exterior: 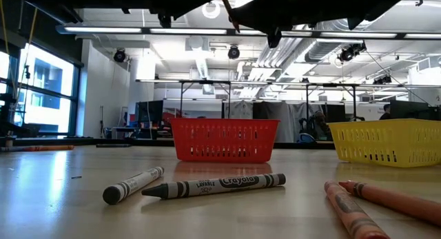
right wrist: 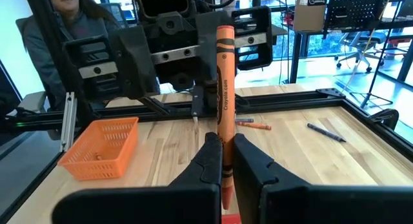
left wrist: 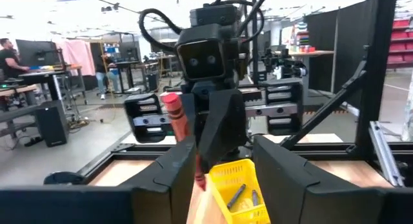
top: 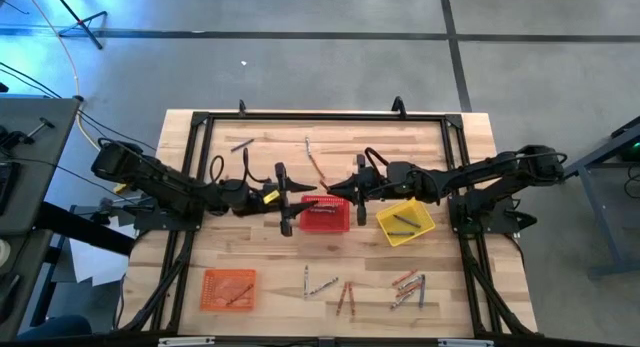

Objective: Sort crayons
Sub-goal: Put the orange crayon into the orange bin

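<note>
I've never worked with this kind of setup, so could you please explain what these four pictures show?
This is a robot with two dark arms, each ending in a two-finger pincer, at a wooden table.

One picture looks straight down on the table. One looks level across the tabletop. The other two come from cameras on the wrists, looking out past each arm's own fingers.

On the table are a red basket, a yellow basket and an orange basket. Loose crayons lie around them, and a few are in the yellow basket.

The arms meet above the red basket. The right pincer is closed on an orange crayon, held upright. The left pincer faces it, open and empty.
</note>
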Motion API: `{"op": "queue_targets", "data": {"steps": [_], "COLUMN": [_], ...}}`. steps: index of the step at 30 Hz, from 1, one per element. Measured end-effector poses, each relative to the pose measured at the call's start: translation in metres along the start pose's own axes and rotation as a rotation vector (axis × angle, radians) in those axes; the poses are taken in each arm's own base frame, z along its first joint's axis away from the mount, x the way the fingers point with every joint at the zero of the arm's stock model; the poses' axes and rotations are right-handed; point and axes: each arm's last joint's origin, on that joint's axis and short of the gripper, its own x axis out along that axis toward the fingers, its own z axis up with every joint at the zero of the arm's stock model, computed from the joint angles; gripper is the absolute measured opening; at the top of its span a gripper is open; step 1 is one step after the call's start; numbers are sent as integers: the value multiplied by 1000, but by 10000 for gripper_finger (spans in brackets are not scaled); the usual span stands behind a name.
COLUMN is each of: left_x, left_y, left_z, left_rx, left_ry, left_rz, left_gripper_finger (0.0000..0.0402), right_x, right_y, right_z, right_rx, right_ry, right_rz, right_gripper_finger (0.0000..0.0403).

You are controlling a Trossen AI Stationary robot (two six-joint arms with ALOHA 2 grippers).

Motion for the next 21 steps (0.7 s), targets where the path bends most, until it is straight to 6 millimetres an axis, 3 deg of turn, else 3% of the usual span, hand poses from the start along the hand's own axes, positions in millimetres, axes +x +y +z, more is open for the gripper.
{"op": "queue_targets", "data": {"steps": [21], "left_x": [5], "left_y": [18], "left_z": [1], "left_rx": [-37], "left_ry": [-22], "left_rz": [77], "left_gripper_finger": [168], "right_x": [0], "right_y": [-1], "right_z": [5], "right_rx": [48], "right_ry": [-60], "right_rz": [-59], "right_gripper_finger": [5]}}
